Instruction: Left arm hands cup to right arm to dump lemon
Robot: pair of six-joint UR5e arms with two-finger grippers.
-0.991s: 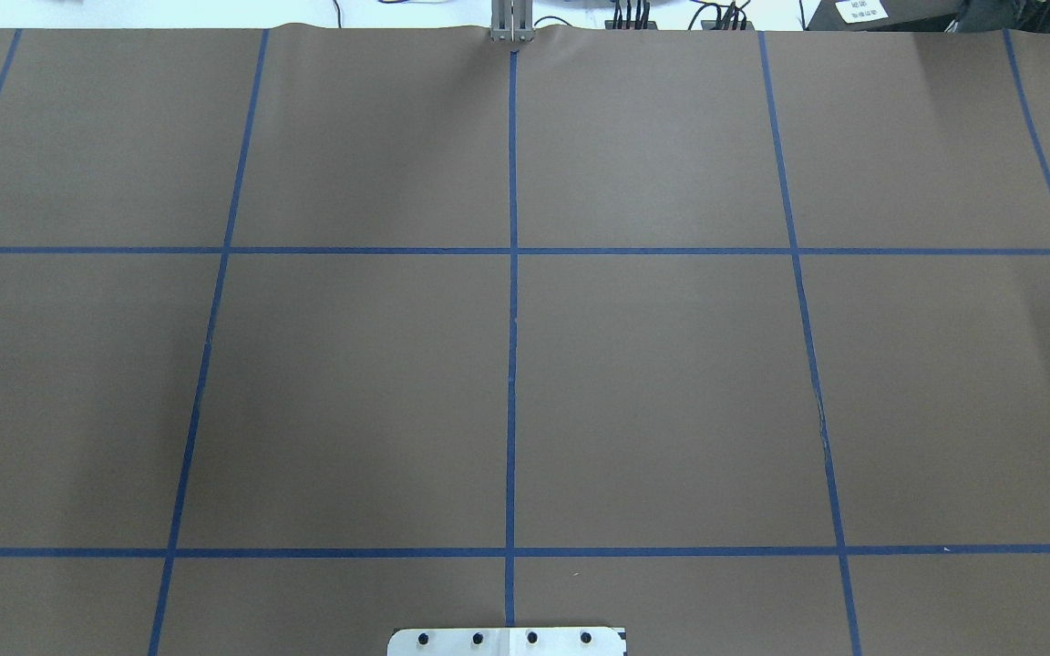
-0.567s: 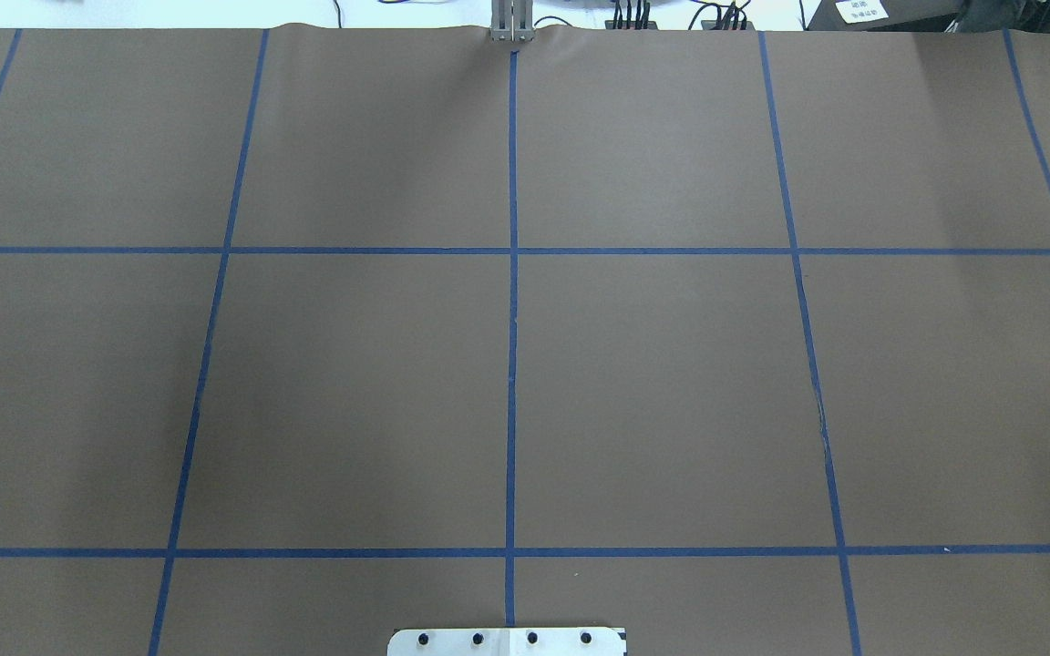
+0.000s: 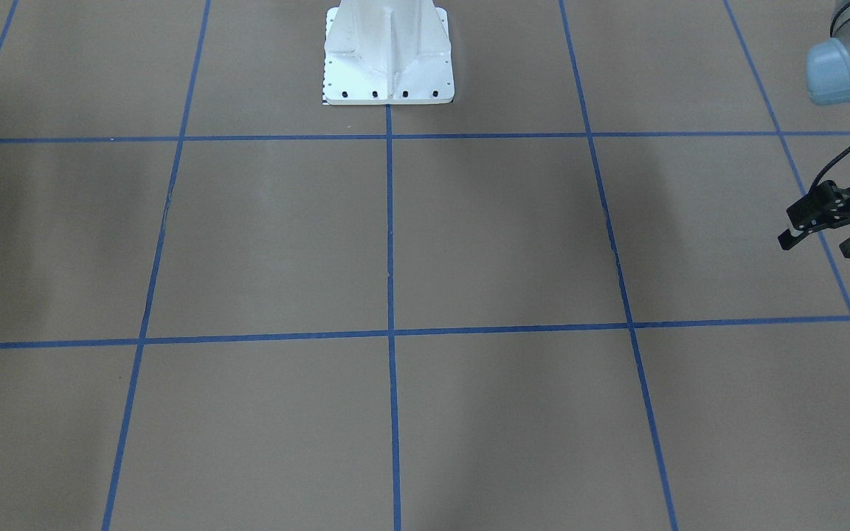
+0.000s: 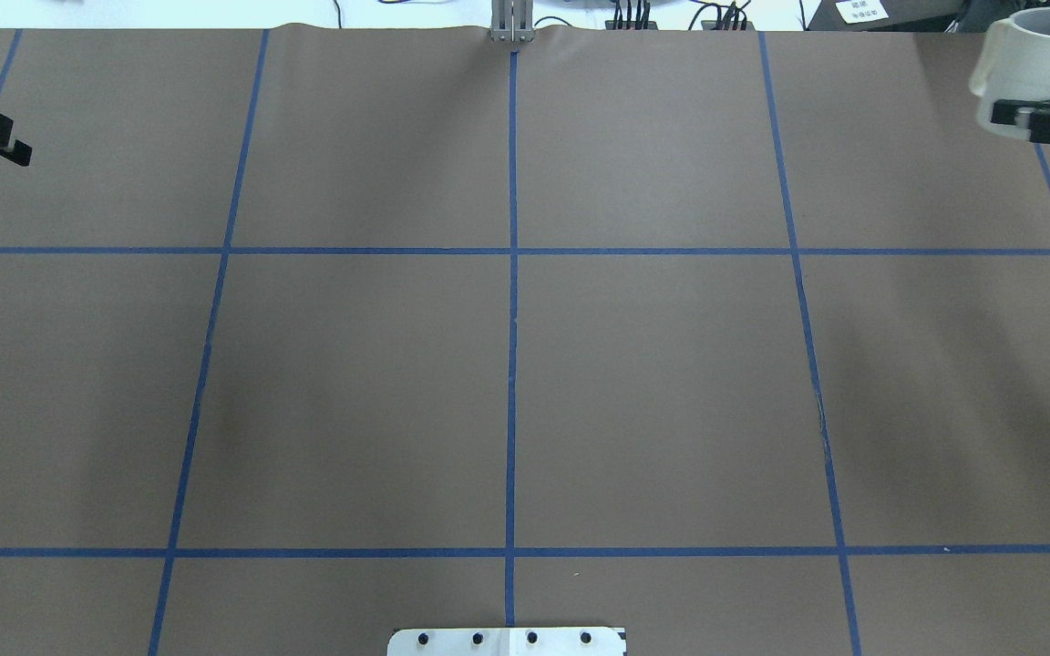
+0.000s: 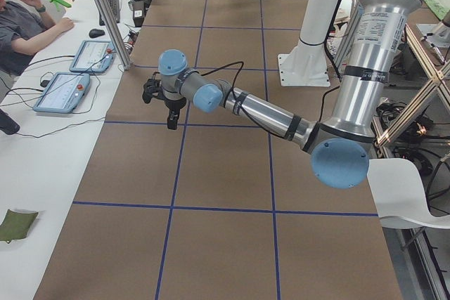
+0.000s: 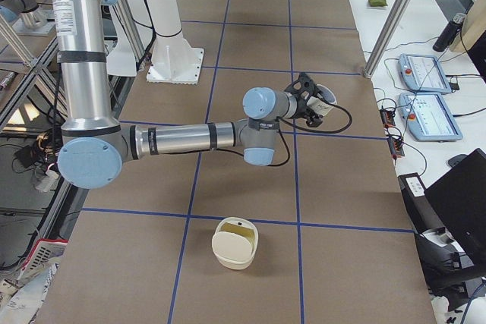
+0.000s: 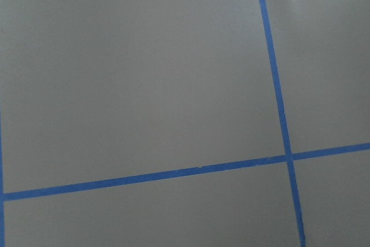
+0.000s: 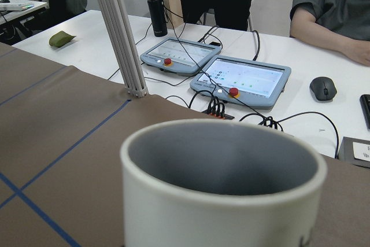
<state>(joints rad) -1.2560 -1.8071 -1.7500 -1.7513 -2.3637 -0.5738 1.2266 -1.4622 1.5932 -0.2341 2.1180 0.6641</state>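
Slip risk: the right gripper (image 4: 1040, 123) pinches the cup (image 4: 1022, 64) by its smooth glazed wall. Tipping it to dump shifts the weight, and the cup could turn or slide out of the fingers.
Spill risk: the cup hangs over the far right corner of the table (image 4: 671, 364), near the edge and the operators' tablets (image 8: 240, 79). A tilt made there would likely throw the contents off the table.
Aim risk: a cream tub (image 6: 235, 248) stands well apart from the cup, toward the table's right end. If that is the target, a poorly aimed pour could miss its small mouth.
Unknown: the lemon shows in no view of the cup, since the wrist view reaches only the upper inside wall. Something yellowish sits in the tub's mouth, but what it is cannot be told.
Right gripper: clenched on the cup, which is upright and appears lifted off the table.
Left gripper (image 3: 817, 234): fingers spread and holding nothing, near the table's left edge, well apart from the cup.
Cup look: white ceramic with a thick rounded rim and a matt grey inside. The loop handle points toward the table's centre. It looks hard, slick and likely weighty for a two-finger pinch.
Stage: the cup is grasped and lifted. Whether the dump is done cannot be told.
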